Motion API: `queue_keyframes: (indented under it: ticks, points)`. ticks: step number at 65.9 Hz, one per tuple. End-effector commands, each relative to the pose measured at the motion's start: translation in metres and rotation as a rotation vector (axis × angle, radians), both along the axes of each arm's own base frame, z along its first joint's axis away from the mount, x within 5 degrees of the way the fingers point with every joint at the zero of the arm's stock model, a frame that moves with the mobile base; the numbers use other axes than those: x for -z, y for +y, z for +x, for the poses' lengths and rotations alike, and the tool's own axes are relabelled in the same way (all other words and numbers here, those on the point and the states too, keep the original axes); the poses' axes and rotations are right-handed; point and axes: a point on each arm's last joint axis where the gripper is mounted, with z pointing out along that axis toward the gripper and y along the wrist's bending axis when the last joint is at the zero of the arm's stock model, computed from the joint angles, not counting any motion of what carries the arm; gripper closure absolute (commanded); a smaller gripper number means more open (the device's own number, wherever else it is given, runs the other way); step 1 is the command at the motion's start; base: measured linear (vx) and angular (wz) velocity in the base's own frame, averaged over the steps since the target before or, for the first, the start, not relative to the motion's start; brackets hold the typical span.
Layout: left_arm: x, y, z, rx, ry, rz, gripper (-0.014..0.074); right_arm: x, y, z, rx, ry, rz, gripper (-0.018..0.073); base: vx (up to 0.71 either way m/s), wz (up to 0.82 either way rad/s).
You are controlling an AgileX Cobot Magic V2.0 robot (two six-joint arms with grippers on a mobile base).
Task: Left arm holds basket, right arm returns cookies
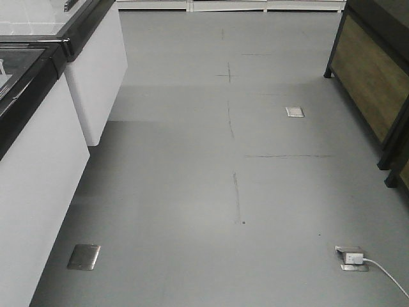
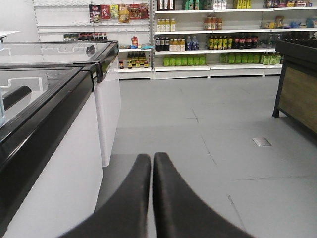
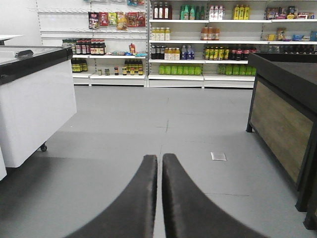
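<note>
The left hand (image 2: 152,158) and right hand (image 3: 159,158) sit clenched on nothing, and with neither basket nor cookies in view ahead, their handling cannot be judged

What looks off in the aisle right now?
A floor socket at the front view's lower right is popped open, with a white cable trailing over the floor: a possible snag hazard. Otherwise nothing stands out.

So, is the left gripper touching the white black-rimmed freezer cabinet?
Apart. Left wrist view shows grey floor between the left gripper and the white black-rimmed freezer cabinet.
</note>
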Motion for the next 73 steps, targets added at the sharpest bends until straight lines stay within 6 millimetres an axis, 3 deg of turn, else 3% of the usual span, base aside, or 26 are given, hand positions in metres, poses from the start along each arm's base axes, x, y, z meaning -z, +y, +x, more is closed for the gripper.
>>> queue_keyframes:
  ticks: [1, 73]
  points:
    - [-0.0180, 0.0000, -0.0025, 0.000, -0.122, -0.005, 0.0602, -0.0020, -0.0001, -0.0003, 0.004, -0.074, -0.006, 0.0565, 0.00, 0.00]
    - [-0.0180, 0.0000, -0.0025, 0.000, -0.122, -0.005, 0.0602, -0.0017, -0.0001, -0.0002, 0.004, -0.073, -0.006, 0.0565, 0.00, 0.00]
